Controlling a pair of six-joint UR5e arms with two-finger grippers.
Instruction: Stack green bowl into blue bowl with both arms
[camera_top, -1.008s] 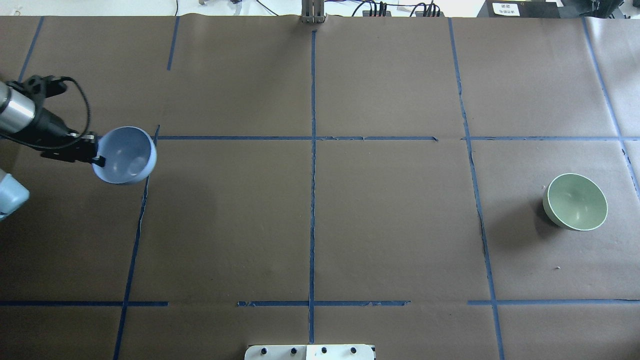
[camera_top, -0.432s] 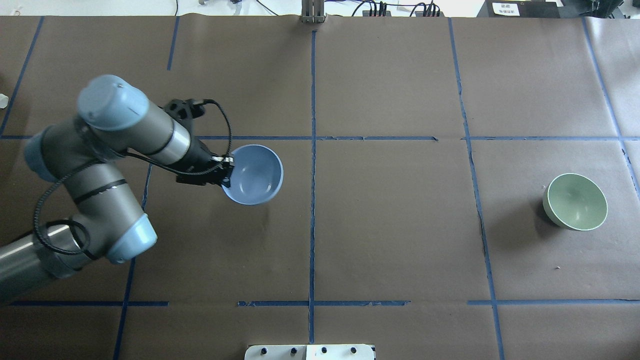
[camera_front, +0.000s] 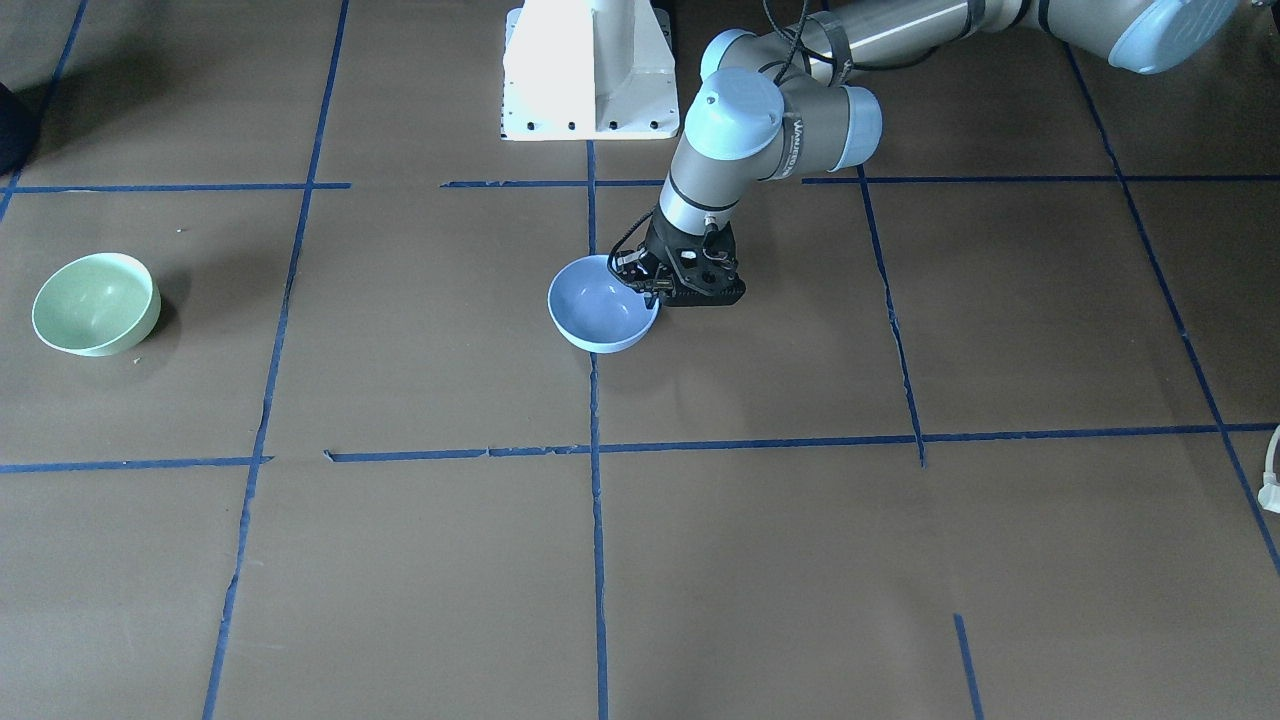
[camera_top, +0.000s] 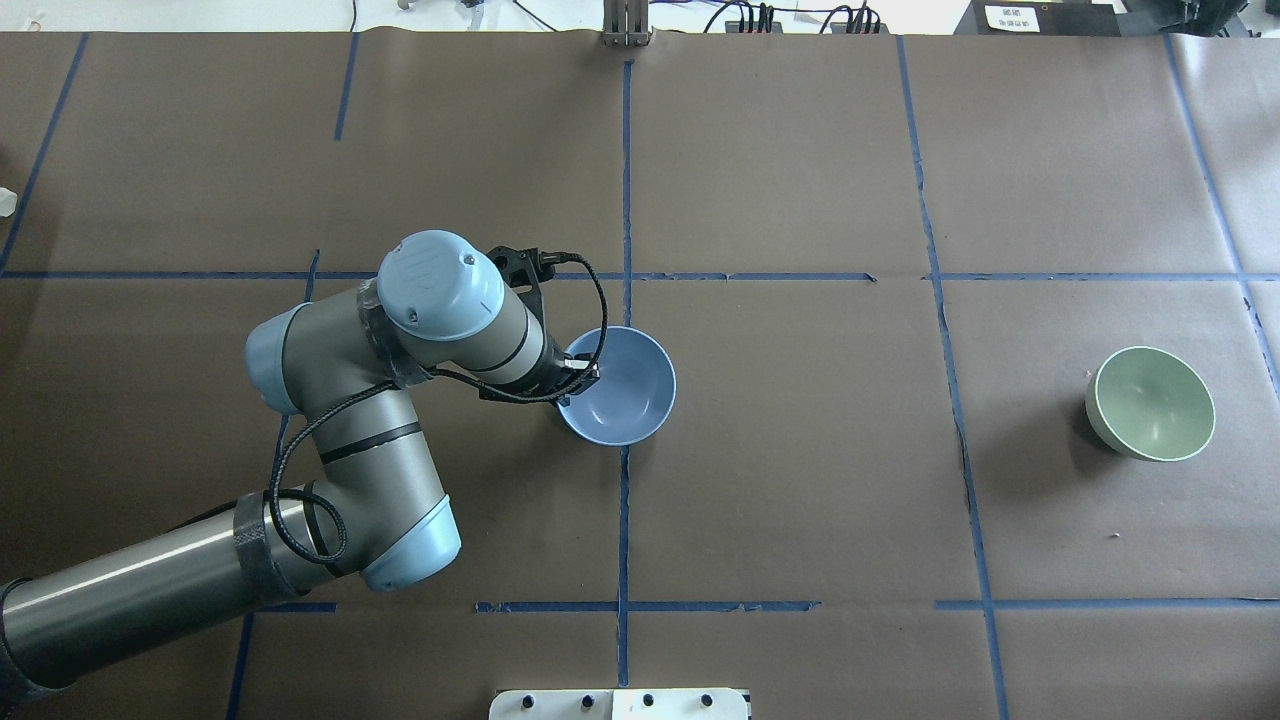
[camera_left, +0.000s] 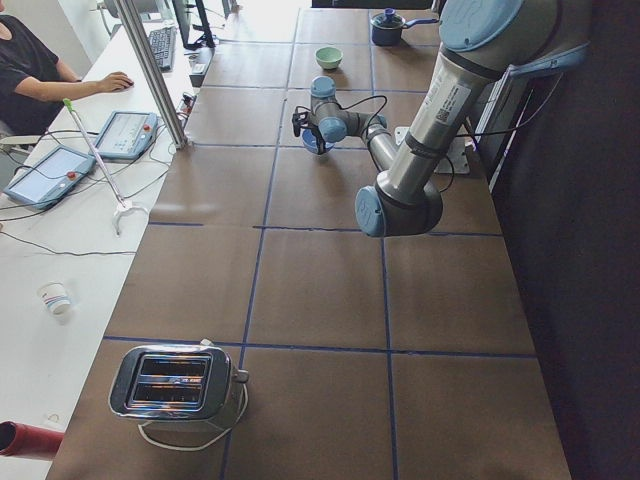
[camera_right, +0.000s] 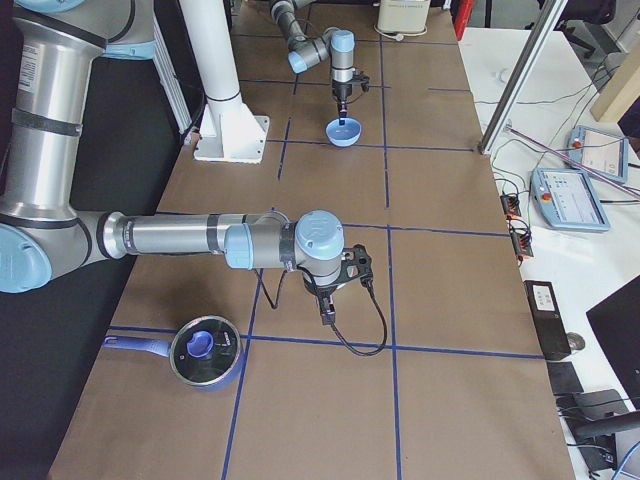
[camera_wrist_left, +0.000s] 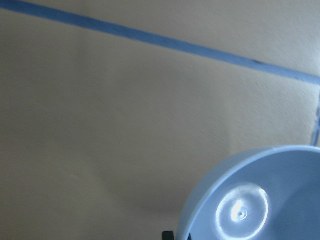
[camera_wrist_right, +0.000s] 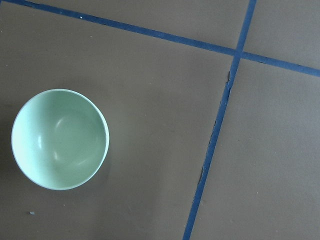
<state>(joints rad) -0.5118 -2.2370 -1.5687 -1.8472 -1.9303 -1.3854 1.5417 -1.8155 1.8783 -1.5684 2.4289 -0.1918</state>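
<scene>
The blue bowl (camera_top: 622, 388) is upright at the table's centre line, also in the front view (camera_front: 598, 312) and the left wrist view (camera_wrist_left: 260, 200). My left gripper (camera_top: 574, 376) is shut on its rim on the left side (camera_front: 652, 291). I cannot tell whether the bowl touches the table. The green bowl (camera_top: 1150, 403) stands upright and alone at the right side, also in the front view (camera_front: 95, 303) and below the right wrist camera (camera_wrist_right: 60, 138). My right gripper (camera_right: 326, 308) shows only in the exterior right view and is open.
The white pedestal base (camera_front: 590, 70) stands at the robot's edge of the table. Blue tape lines (camera_top: 624, 200) grid the brown table cover. A lidded pot (camera_right: 205, 350) sits near the right end, and a toaster (camera_left: 175, 385) at the left end. An operator (camera_left: 40, 70) sits beside the table.
My left arm has carried the blue bowl rightward from the table's left side to the centre line. The green bowl has not moved.
</scene>
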